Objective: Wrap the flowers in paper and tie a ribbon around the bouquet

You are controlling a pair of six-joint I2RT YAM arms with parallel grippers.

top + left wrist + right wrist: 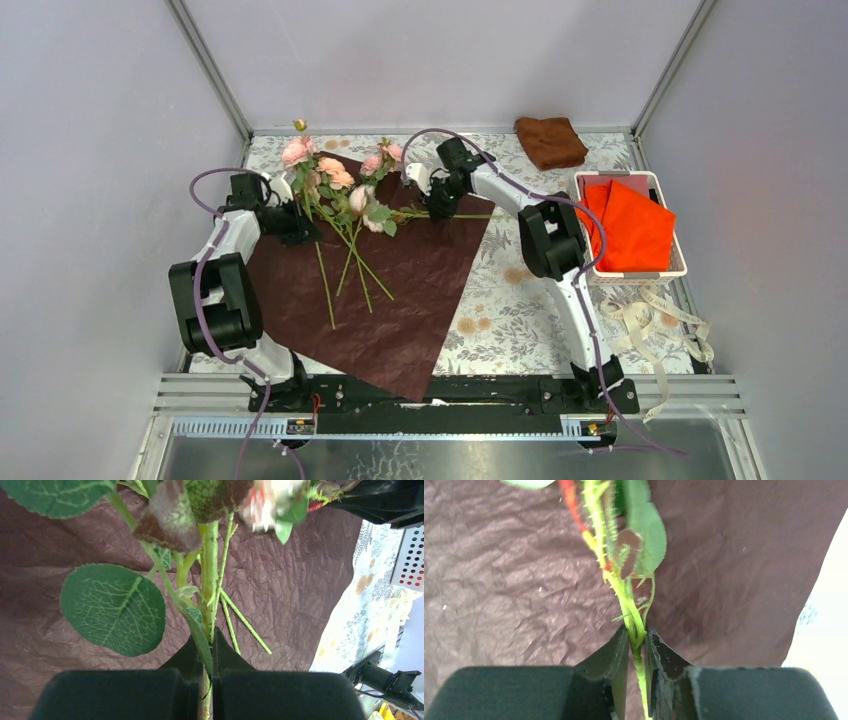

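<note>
Along the left side of the worktop point(520, 300), the left arm point(215, 300) stood folded at its elbow, with the forearm reaching away from the base and the wrist turned rightward. The left pincer point(310, 230) was clenched on a stem of the flowers point(340, 190), low among the leaves. In its wrist view the black fingers point(187, 660) pressed together on a thick green stem that ran straight out from them, beside a broad round leaf point(114, 609).

The pink blooms lay at the far corner of the paper point(400, 290), which was spread flat with its dark side up. Most stems fanned from the blooms toward the near edge, their long axes running far to near.

Right of the blooms, the right pincer point(432, 210) was grasping another stem, which lay crosswise and pointed toward the paper's right corner. In the right wrist view its fingers point(616, 655) touched that thorny stem from both sides. The right arm point(550, 240) rose from its base and reached far and leftward, wrist tipped down.

Farther right sat a brown cloth point(550, 142) and a white basket point(680, 270) of orange sheets point(635, 230). The ribbon point(650, 320) lay loosely heaped near the basket, well apart from both pincers.
</note>
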